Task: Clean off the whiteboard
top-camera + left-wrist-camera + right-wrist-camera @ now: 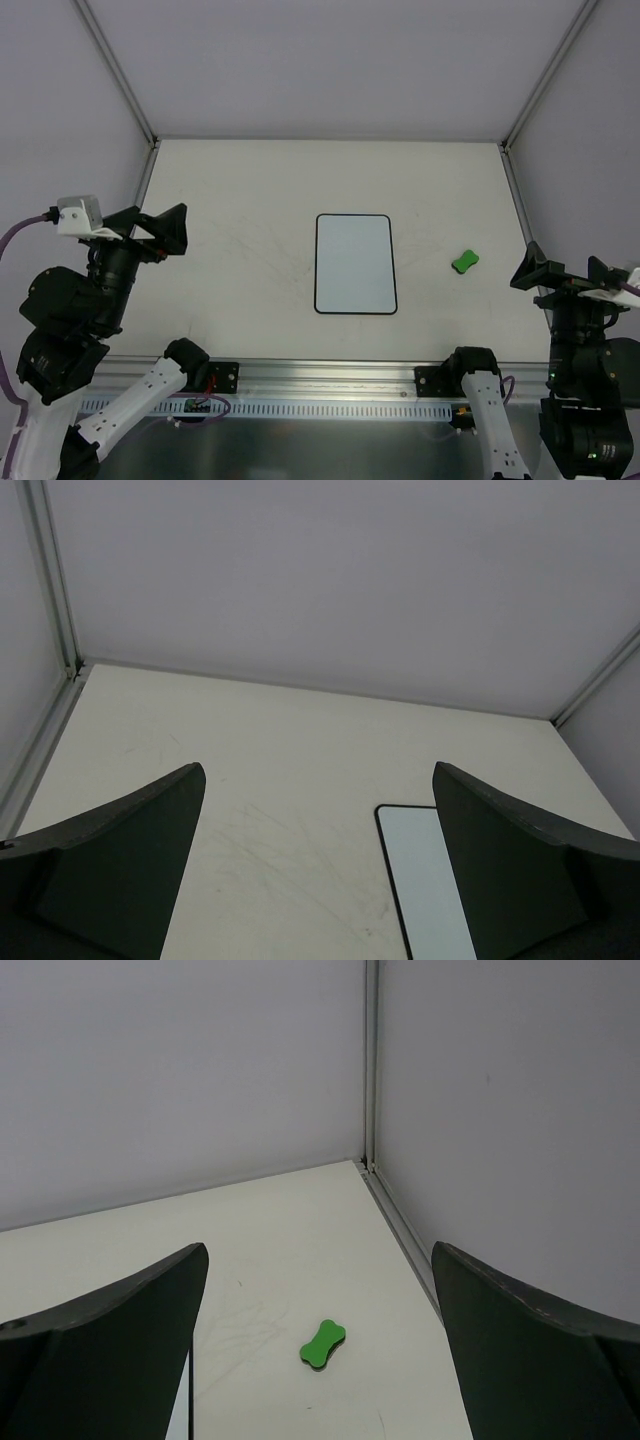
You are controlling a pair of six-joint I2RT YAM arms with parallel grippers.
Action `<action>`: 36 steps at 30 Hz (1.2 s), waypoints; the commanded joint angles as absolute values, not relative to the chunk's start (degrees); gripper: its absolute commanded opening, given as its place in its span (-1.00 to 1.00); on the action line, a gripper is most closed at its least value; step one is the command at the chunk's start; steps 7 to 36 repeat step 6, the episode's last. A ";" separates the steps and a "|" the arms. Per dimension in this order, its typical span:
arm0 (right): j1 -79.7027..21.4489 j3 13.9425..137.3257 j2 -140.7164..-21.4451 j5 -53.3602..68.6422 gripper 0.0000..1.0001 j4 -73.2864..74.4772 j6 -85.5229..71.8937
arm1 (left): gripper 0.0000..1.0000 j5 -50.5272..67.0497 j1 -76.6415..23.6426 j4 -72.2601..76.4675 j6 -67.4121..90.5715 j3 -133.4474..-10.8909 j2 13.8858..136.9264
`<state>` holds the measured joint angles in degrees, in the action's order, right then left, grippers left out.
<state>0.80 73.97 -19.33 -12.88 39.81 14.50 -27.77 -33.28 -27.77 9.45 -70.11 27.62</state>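
Green eraser (465,262) lies right of the whiteboard (355,264), long axis skewed, nearest the right gripper (565,272), which is spread and empty.

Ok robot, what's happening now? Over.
Left tool open, right tool open. Whiteboard flat, looks clean. Eraser right of it, untouched. Nothing in the way.
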 commanded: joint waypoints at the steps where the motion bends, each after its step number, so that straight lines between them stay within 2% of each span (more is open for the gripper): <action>1: 0.18 73.48 -18.63 -13.62 0.98 38.15 16.17 | 0.98 -28.92 -32.96 -27.51 8.09 -69.70 28.56; 36: 0.18 73.04 -18.20 -14.06 0.98 37.79 16.26 | 0.97 -28.39 -32.87 -27.33 8.26 -69.70 29.35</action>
